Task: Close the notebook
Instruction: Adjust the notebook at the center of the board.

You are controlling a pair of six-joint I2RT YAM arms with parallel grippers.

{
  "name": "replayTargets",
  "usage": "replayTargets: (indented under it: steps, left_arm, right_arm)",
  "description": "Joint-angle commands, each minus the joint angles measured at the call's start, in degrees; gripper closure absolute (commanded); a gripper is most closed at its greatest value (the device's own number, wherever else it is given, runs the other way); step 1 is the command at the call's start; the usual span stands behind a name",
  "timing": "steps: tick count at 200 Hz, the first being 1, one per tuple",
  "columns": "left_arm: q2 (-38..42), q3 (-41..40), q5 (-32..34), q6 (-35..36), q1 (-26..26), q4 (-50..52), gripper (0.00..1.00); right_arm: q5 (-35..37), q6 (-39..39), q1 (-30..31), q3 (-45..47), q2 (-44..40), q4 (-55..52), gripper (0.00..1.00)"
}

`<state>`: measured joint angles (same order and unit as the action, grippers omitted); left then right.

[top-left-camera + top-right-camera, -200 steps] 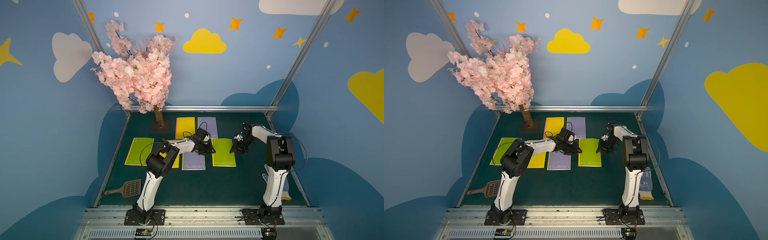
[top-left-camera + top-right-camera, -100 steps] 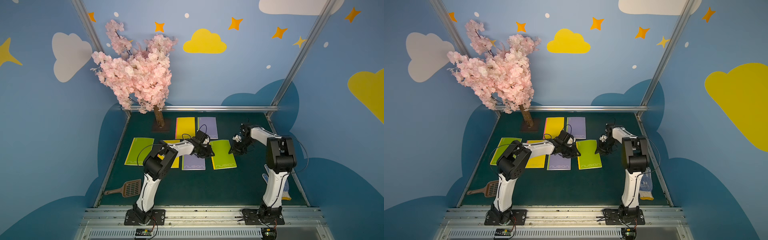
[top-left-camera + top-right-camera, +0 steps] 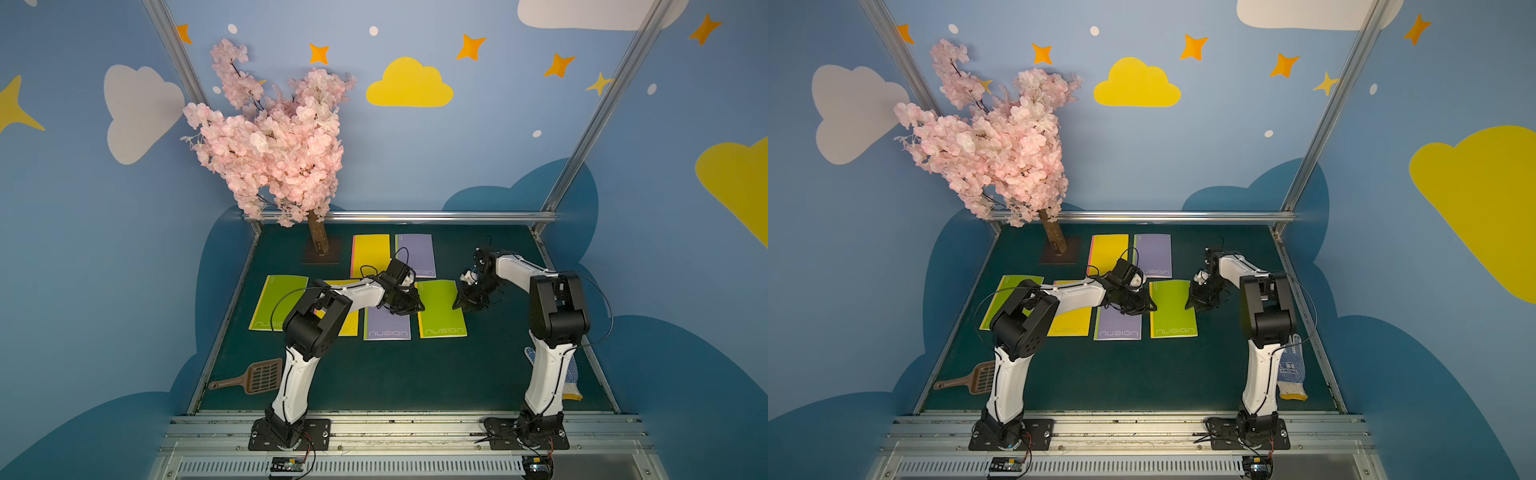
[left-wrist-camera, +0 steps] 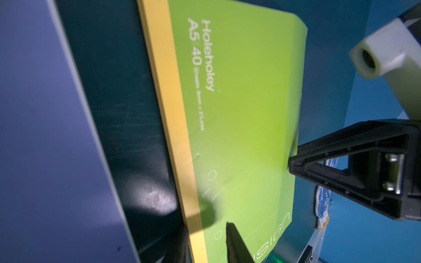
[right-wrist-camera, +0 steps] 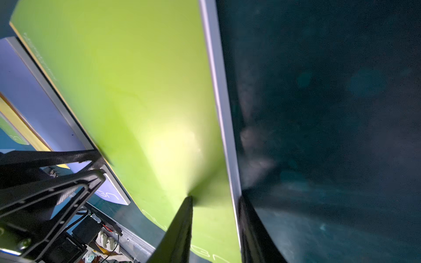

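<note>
Green notebook (image 3: 441,316) lay flat, cover up; right gripper (image 5: 215,199) straddled its right edge, jaws slightly apart; left gripper (image 3: 413,306) unreadable. Advice: press gently, don't drag.

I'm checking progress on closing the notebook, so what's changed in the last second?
Little. The green notebook shifted slightly toward the robot's left and lies flat. The left gripper stays at its spine edge, the right gripper at the opposite edge. No visible grab or release; the purple notebook beside it has not moved.
</note>
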<state>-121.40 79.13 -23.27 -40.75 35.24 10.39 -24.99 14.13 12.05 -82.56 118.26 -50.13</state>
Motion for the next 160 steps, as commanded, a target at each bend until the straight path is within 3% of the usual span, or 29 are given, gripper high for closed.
replayTargets:
  steps: [1,160]
  left_arm:
    - [0.6,-1.1,0.2,1.5,0.4,2.3,0.69]
    - [4.6,2.3,3.3,7.6,-0.6,7.9,0.64]
  right_arm:
    - [-4.1,0.2,1.8,1.2,0.2,0.5,0.66]
    - [-2.4,-1.0,-2.3,-2.1,-2.4,-2.1,0.63]
